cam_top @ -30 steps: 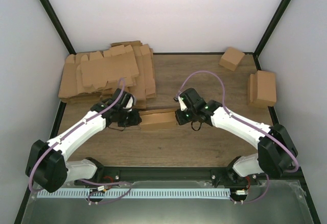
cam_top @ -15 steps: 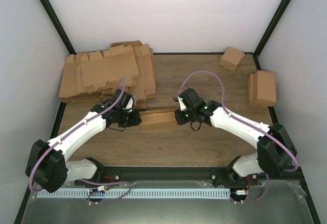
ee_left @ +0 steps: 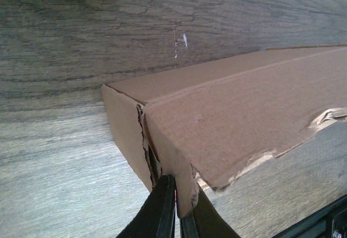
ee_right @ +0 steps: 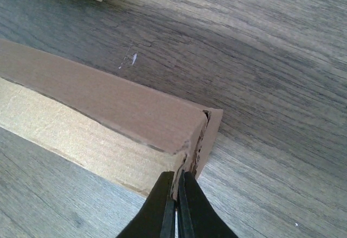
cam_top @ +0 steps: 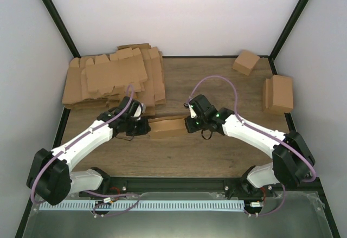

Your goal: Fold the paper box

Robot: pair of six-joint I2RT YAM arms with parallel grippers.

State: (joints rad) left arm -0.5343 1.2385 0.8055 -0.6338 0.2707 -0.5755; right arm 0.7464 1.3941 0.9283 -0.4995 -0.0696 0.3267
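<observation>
The paper box [cam_top: 168, 126] lies on the wooden table [cam_top: 217, 154] between the arms, near the pile of flat blanks [cam_top: 111, 78]. Only the wrist views show the grips. The left gripper [ee_left: 177, 197] pinches its ragged end flap and the right gripper [ee_right: 176, 181] the opposite corner, both jaws nearly together on cardboard.

- My left arm [cam_top: 81, 140] reaches from the near left toward the paper box [cam_top: 167, 126], wrist low at the box's left end.
- My left gripper [ee_left: 174, 194] is pinched tight on the left end wall's edge.
- My right arm [cam_top: 255, 132] mirrors it from the near right.
- My right gripper [ee_right: 177, 186] is clamped on the right end wall's edge.
</observation>
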